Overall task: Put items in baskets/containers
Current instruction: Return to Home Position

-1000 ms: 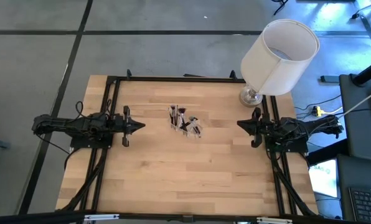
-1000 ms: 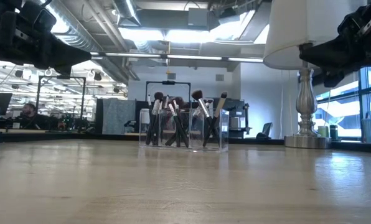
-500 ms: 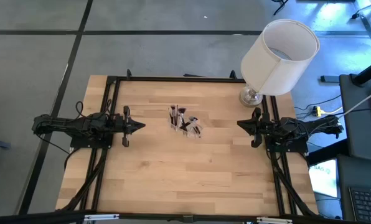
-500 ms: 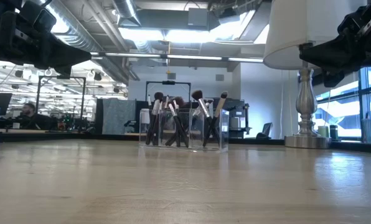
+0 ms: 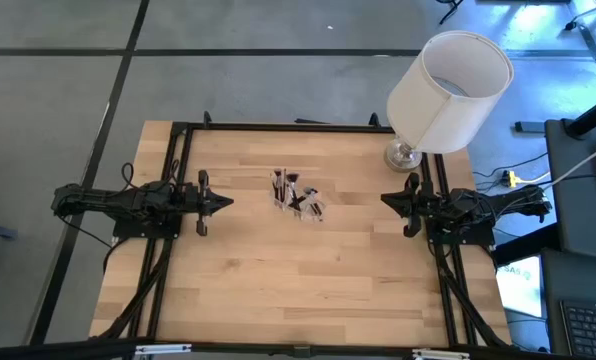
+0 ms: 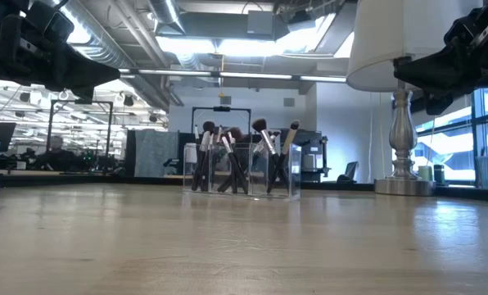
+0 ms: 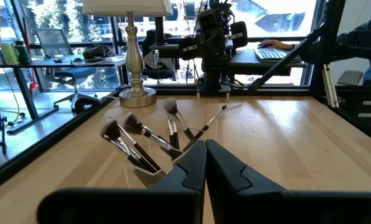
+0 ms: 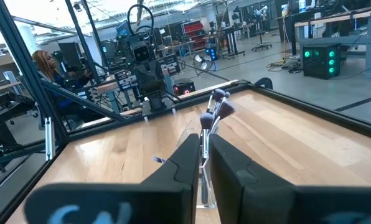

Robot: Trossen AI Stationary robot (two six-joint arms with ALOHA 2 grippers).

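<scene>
Several thin makeup brushes (image 6: 236, 156) with dark handles stand bristles-up inside a small clear plastic holder (image 6: 242, 187) that rests on its base near the table's middle, toward the far edge (image 5: 298, 197). The left wrist view shows the brushes (image 7: 142, 140) fanned out in the holder. My left gripper (image 5: 228, 202) hovers shut left of the holder, above the table. My right gripper (image 5: 386, 200) hovers shut right of it. In the right wrist view the brushes (image 8: 215, 106) rise just beyond my shut fingers.
A lamp with a big white shade (image 5: 450, 90) stands on its silver base (image 5: 403, 155) at the table's far right corner. A black frame (image 5: 278, 127) runs along the table's far edge and sides. Bare wood (image 5: 298, 280) lies toward the near edge.
</scene>
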